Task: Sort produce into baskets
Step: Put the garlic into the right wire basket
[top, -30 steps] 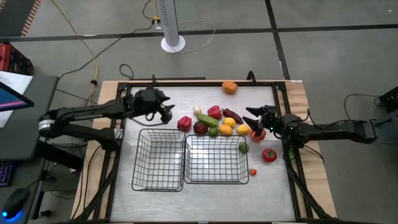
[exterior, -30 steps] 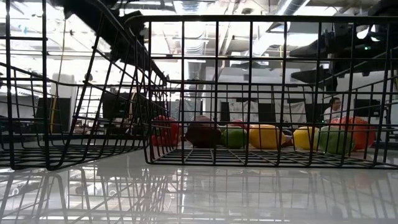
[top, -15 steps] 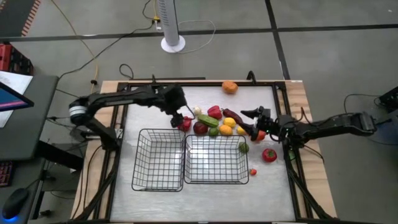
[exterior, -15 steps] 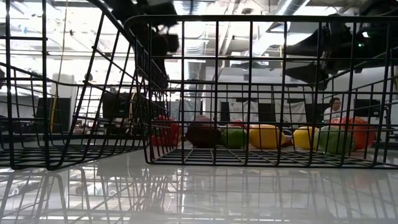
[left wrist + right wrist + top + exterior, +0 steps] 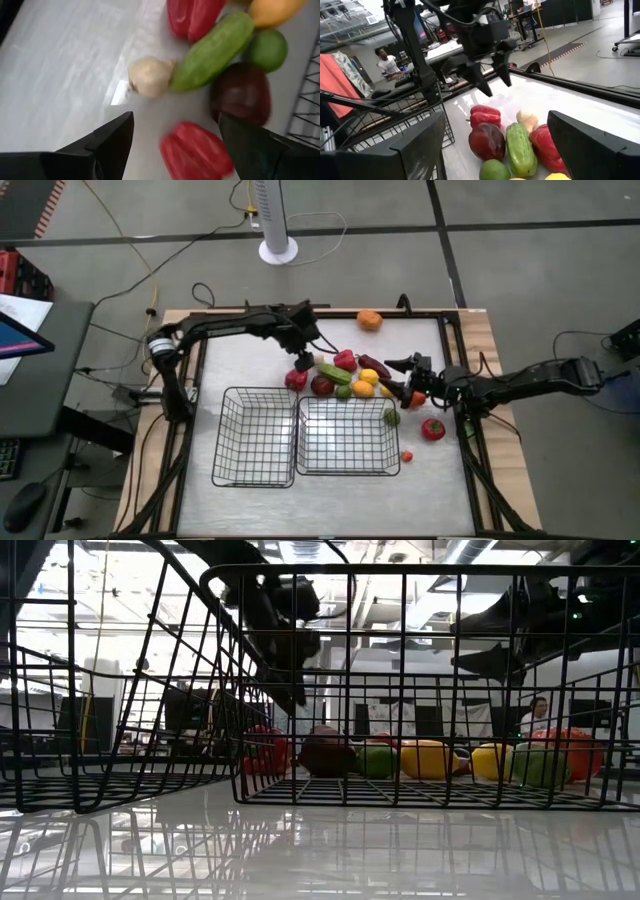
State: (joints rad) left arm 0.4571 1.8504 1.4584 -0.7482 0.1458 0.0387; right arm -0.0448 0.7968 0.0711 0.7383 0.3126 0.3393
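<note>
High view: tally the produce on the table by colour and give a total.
Red pieces: 5
Yellow or orange pieces: 4
Green pieces: 3
Dark purple pieces: 2
White piece: 1
Total: 15

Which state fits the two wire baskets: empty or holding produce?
Empty. In the high view the left basket and right basket show only bare mesh floors; the produce lies on the table behind them and to the right of the right basket.
</note>
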